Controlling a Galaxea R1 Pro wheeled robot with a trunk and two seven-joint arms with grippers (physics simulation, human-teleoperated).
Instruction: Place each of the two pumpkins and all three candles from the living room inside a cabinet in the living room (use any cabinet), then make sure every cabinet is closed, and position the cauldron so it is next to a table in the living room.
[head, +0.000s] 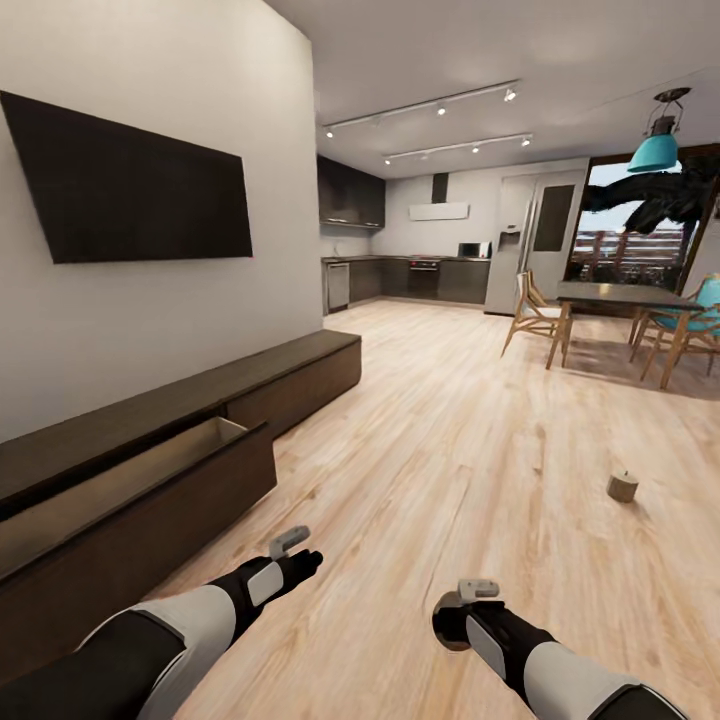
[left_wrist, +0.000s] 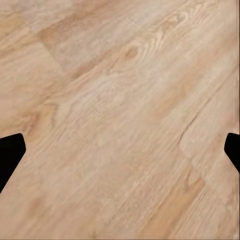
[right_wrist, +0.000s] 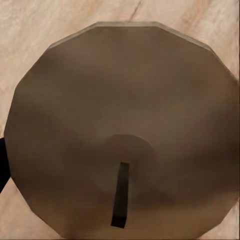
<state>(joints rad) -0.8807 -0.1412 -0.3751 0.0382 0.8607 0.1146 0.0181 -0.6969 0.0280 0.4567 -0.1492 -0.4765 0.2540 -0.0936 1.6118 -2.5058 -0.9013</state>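
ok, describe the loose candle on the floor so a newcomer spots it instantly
Start from the dining table with wooden chairs at the right, then come down the bare wooden floor toward the robot. The candle stands there alone: a short, stubby grey-brown cylinder with a small wick, the one loose item on the planks.

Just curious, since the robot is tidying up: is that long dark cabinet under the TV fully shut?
No: the cabinet has one front section pulled out toward the room, and its bare tan inside shows from above.

Head view high, forward-down; wrist views close above floor (left_wrist: 120, 100).
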